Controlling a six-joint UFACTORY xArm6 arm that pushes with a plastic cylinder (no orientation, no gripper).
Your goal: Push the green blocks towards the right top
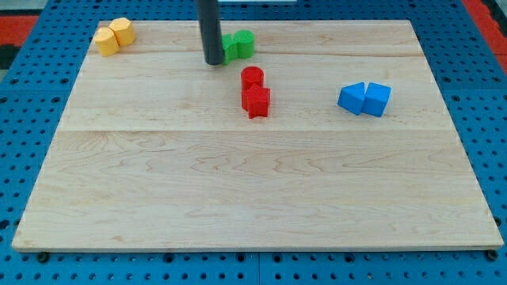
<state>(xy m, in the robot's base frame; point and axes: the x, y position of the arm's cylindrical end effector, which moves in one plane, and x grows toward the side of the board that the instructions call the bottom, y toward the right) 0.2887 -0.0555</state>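
Note:
Two green blocks sit together near the view's top, a little left of centre: a green cylinder (245, 43) on the right and a second green block (230, 47) touching it on the left, partly hidden by the rod, its shape unclear. My tip (214, 62) rests on the board right against the left side of this hidden green block. The dark rod rises straight up from the tip and leaves the view at the top.
A red cylinder (252, 77) and a red star-shaped block (256, 102) sit just below and right of the green pair. Two blue blocks (365, 99) lie at the right. Two yellow blocks (114, 36) sit at the top left corner of the wooden board (253, 198).

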